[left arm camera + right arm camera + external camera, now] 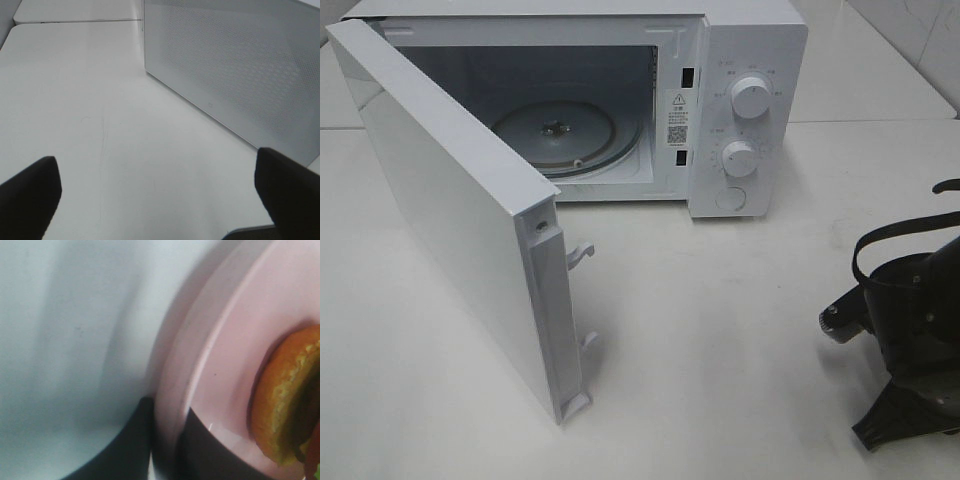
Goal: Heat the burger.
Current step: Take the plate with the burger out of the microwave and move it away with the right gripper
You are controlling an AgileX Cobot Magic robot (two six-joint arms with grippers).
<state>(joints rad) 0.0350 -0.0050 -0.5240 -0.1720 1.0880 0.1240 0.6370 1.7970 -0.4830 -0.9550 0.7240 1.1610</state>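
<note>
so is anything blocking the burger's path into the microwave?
Nothing visible. The microwave door is swung wide open, and the cavity holds only the bare turntable. The right end effector is shut on the rim of the pink plate carrying the burger.

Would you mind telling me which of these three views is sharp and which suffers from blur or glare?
Exterior high: sharp and evenly lit, with soft shadows beneath the microwave door. Left wrist: fairly clear, though the left end effector fingers are dark, soft-edged shapes. Right wrist: heavily out of focus at close range; the pink plate and burger are smeared, and the table is a washed-out haze.
</note>
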